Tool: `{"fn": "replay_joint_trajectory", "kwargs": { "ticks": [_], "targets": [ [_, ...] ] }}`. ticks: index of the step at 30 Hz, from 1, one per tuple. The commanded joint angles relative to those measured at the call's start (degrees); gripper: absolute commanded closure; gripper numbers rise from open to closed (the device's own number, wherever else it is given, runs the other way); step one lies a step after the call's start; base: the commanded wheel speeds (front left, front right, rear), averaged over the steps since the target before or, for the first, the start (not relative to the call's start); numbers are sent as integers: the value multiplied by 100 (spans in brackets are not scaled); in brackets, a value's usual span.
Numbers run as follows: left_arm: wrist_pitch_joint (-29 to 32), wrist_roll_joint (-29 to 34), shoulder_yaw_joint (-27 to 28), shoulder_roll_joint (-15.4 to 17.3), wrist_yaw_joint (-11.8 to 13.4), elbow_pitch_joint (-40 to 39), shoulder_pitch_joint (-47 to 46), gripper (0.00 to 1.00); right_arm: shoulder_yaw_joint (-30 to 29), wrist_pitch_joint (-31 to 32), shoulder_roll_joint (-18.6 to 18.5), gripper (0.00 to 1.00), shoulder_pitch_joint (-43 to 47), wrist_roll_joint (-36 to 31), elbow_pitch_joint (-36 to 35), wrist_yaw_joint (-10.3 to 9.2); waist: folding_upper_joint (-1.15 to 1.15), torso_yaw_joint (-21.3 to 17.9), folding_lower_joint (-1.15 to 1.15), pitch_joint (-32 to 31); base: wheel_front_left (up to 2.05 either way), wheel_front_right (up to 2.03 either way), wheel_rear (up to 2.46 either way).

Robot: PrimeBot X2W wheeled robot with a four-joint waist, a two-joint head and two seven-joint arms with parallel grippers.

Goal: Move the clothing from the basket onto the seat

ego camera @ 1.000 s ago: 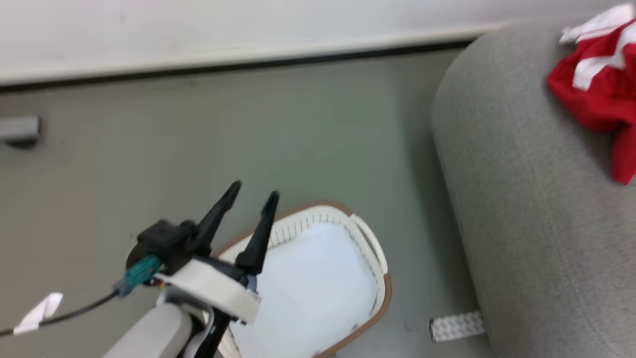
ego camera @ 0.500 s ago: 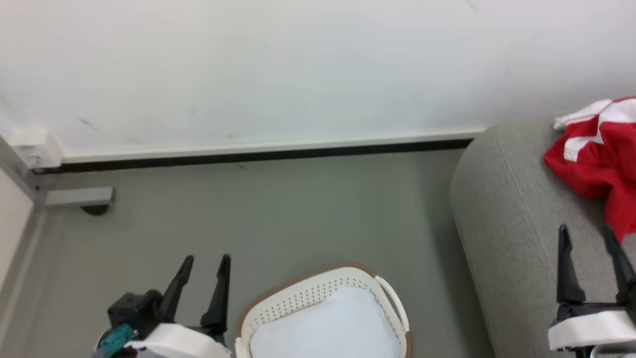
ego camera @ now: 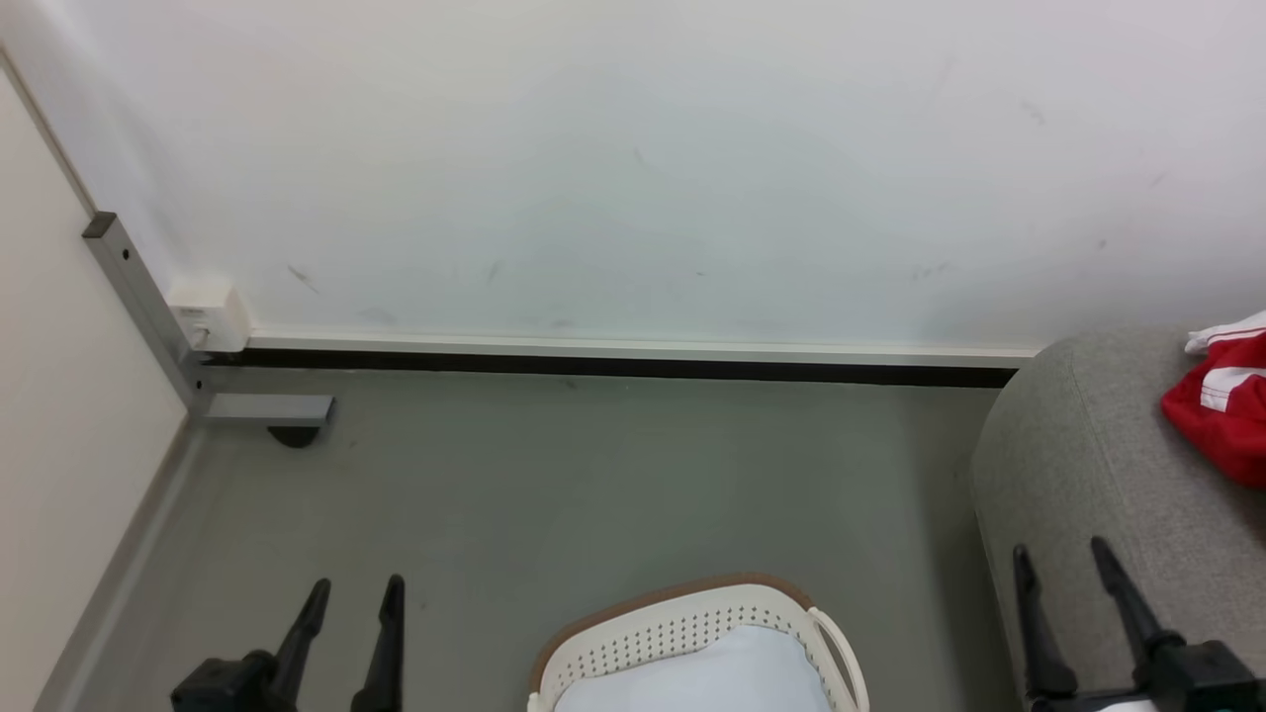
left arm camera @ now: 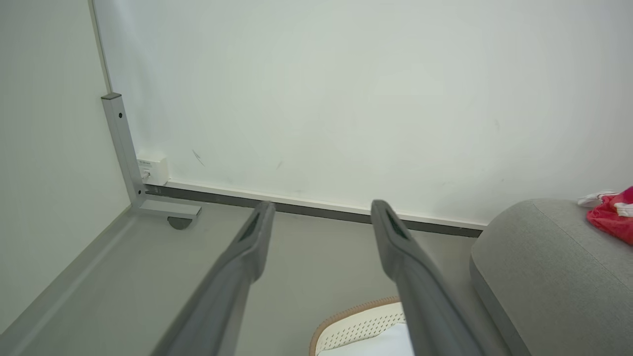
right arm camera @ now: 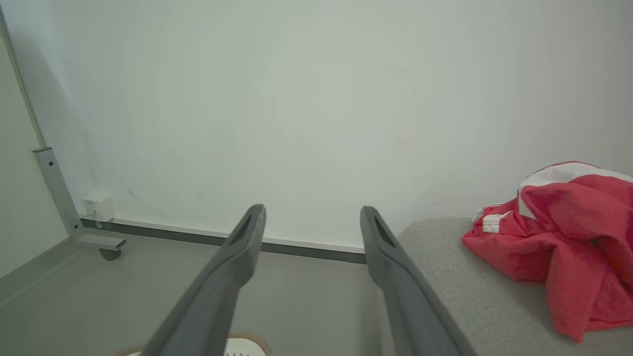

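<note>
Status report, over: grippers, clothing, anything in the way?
Left gripper and right gripper open, jaws empty. Clothing lies on the seat; basket's visible part shows none. No obstruction seen.

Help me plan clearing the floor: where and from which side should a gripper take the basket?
Probably the white handle on the right side of the basket, approached from above by the right gripper, which is nearer: the loop stands off the basket's side, leaving a gap for one finger.
</note>
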Motion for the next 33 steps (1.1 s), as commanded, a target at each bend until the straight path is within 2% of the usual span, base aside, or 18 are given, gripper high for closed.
{"fn": "replay_joint_trajectory", "kwargs": {
  "ticks": [1,8,14,23,33],
  "targets": [
    [-1,151,138,-57,-104,32,115,0,71,5,-5,0,131,78,86,-13,0,14,1,-28,0,0,0],
    [-2,591,636,-363,-626,145,282,0,201,5,-11,0,243,261,343,-13,0,-47,1,-104,0,0,0],
    [-2,843,877,-541,-931,237,252,0,214,6,-10,0,233,336,454,-13,0,-130,1,-113,0,0,0],
    [-2,998,1027,-683,-1083,358,95,0,239,5,-9,0,126,344,568,-13,0,-239,1,-72,0,0,0],
    [-2,990,1049,-819,-1126,422,-146,0,337,6,-9,0,-195,260,677,-13,0,-224,1,214,0,0,0]
  ]
}}
